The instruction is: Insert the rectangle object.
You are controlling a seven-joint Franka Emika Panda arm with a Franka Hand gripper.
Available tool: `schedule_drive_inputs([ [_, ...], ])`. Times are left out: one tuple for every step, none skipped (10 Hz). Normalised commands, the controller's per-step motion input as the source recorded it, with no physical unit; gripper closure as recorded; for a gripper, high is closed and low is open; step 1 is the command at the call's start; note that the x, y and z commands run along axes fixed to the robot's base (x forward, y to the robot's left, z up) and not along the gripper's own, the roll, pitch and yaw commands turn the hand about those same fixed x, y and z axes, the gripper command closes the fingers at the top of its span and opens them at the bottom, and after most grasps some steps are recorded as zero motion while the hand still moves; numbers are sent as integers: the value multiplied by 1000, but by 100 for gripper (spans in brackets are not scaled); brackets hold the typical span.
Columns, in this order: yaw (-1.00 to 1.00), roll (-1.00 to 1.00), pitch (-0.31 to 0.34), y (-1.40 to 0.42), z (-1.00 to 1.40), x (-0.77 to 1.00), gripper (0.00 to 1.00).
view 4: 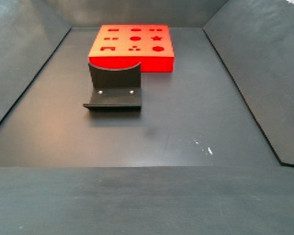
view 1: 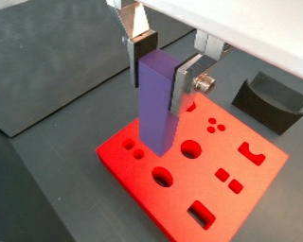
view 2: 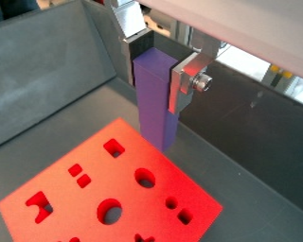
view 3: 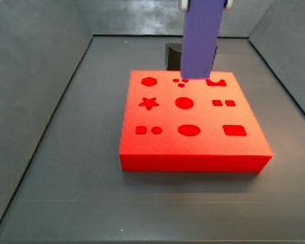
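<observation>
Gripper (view 1: 165,59) above the red board clamps the upright purple-blue matte bar (view 1: 158,104); align it squarely over the red board's (view 3: 193,143) rectangular hole (view 3: 234,128) before lowering.

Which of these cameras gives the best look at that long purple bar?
A wrist view: the purple bar hangs upright, clamped in the hand above the red board. The other wrist view also shows it; a side view cuts off its top; the other side view misses it.
</observation>
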Motion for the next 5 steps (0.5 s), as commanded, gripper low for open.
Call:
schedule_drive_inputs([
  [-34, 259, 396, 0, -260, 634, 100],
  [0, 243, 396, -34, -166, 683, 100],
  [0, 140, 256, -194, -3, 909, 100],
  [0, 0, 110, -63, -146, 1000, 100],
  [-40, -11, 0, 0, -166, 1000, 100],
])
